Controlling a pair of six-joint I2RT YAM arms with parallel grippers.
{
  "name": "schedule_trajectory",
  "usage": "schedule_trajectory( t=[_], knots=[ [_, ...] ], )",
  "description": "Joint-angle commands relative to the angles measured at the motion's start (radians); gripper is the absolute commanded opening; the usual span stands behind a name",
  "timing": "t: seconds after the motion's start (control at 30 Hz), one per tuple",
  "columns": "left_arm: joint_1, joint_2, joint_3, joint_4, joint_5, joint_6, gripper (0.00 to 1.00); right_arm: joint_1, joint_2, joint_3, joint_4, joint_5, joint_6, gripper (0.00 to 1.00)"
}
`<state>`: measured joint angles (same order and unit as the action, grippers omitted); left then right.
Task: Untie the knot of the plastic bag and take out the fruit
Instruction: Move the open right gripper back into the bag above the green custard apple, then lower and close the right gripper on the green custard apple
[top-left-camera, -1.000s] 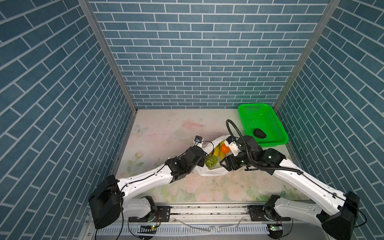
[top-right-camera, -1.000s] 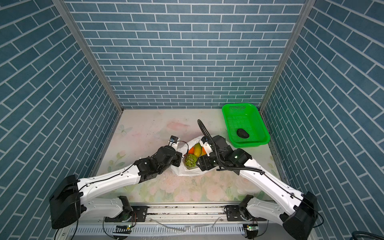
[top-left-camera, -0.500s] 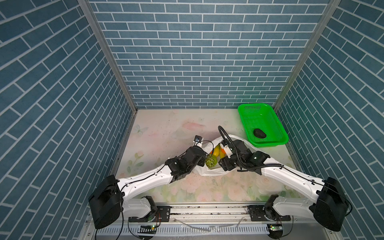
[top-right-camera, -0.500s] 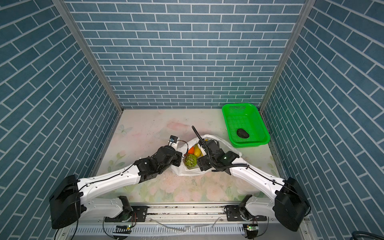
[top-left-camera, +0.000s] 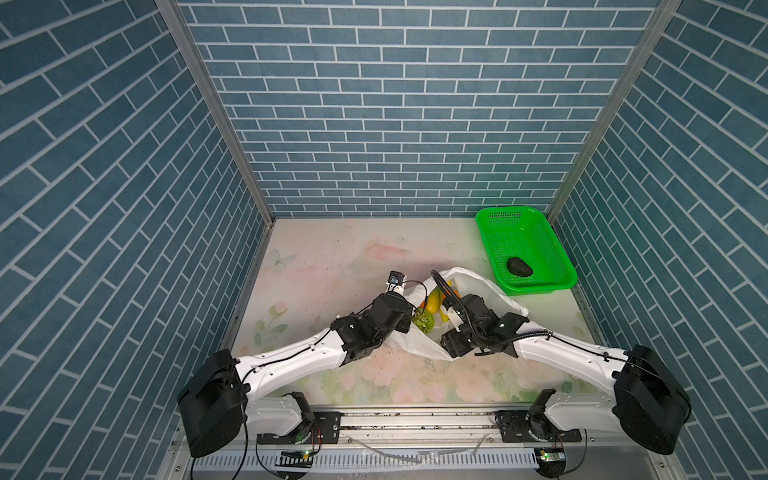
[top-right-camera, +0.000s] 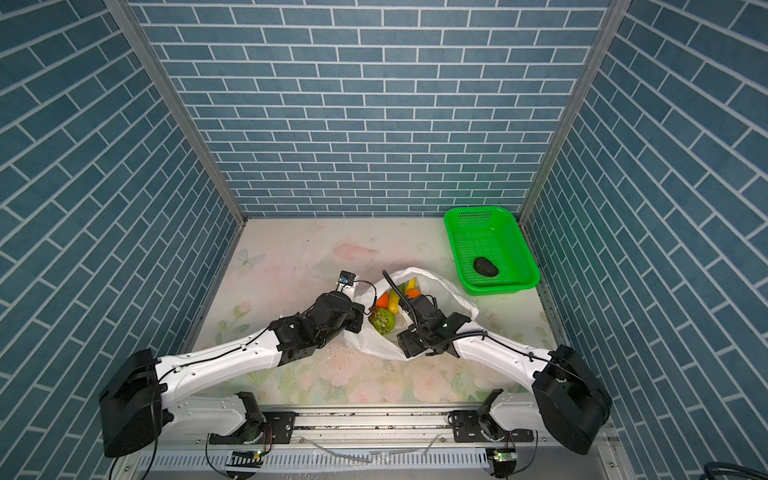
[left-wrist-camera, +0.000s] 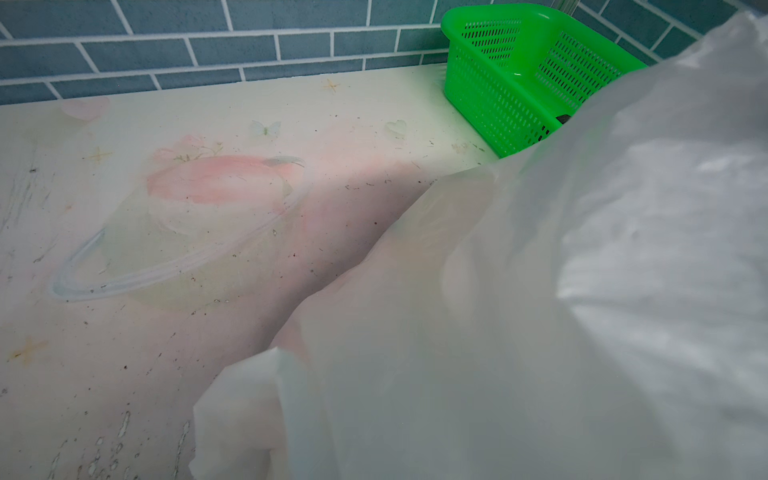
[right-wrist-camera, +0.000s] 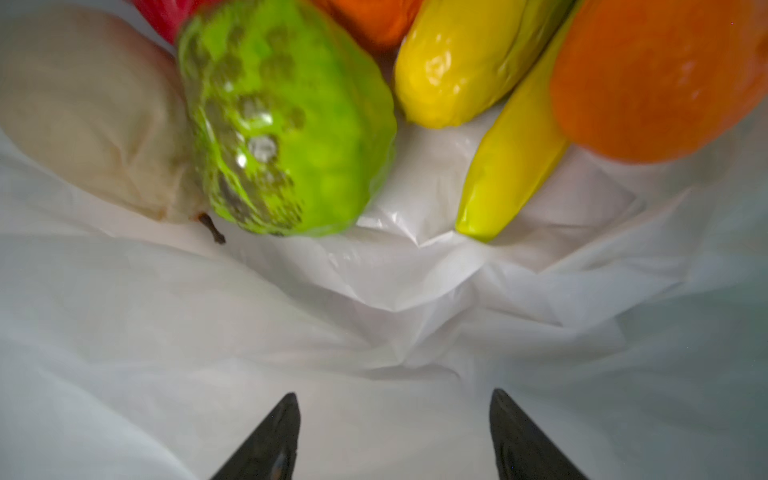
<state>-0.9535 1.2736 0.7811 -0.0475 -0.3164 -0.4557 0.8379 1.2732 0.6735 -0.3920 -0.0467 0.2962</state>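
Observation:
The white plastic bag lies open in the middle of the table. Its knot is out of view. My left gripper is shut on the plastic bag's left edge, and plastic covers its fingers in the left wrist view. My right gripper stands open inside the bag's mouth, nothing between its fingers. Fruit lies just ahead of it: a bumpy green one, a banana, an orange, a yellow one and a pale one.
A green perforated basket stands at the back right by the wall, with a dark avocado in it. Blue brick walls close in the table on three sides.
My right arm has come down and its gripper has gone deeper into the bag's mouth towards the fruit. The left arm and the bag's held edge have stayed put.

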Motion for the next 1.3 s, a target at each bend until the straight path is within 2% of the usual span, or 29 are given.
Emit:
schedule_trajectory(
  t=[0.0, 0.23, 0.27, 0.5, 0.8, 0.97, 1.13, 1.27],
  knots=[
    [-0.013, -0.013, 0.009, -0.022, -0.001, -0.014, 0.00, 0.008, -0.026, -0.035, -0.027, -0.022, 0.031, 0.72],
    [-0.033, -0.025, 0.009, -0.066, 0.007, -0.017, 0.00, 0.009, -0.002, 0.050, 0.040, -0.035, 0.065, 0.74],
    [-0.036, -0.031, 0.008, -0.075, 0.004, -0.017, 0.00, 0.009, 0.008, 0.073, 0.059, -0.064, 0.075, 0.75],
    [-0.037, -0.067, -0.009, -0.116, -0.011, -0.017, 0.00, 0.010, 0.133, 0.161, 0.216, -0.102, 0.164, 0.75],
    [-0.037, -0.047, -0.011, -0.079, -0.028, -0.025, 0.00, 0.009, 0.262, 0.181, 0.386, -0.104, 0.244, 0.83],
    [-0.038, -0.036, -0.012, -0.056, -0.035, -0.032, 0.00, 0.016, 0.312, 0.178, 0.400, -0.112, 0.276, 0.83],
    [-0.038, -0.033, -0.019, -0.046, -0.046, -0.034, 0.00, 0.028, 0.358, 0.179, 0.384, -0.106, 0.290, 0.81],
    [-0.038, -0.031, -0.026, -0.032, -0.054, -0.033, 0.00, 0.033, 0.371, 0.181, 0.363, -0.086, 0.284, 0.74]
  ],
)
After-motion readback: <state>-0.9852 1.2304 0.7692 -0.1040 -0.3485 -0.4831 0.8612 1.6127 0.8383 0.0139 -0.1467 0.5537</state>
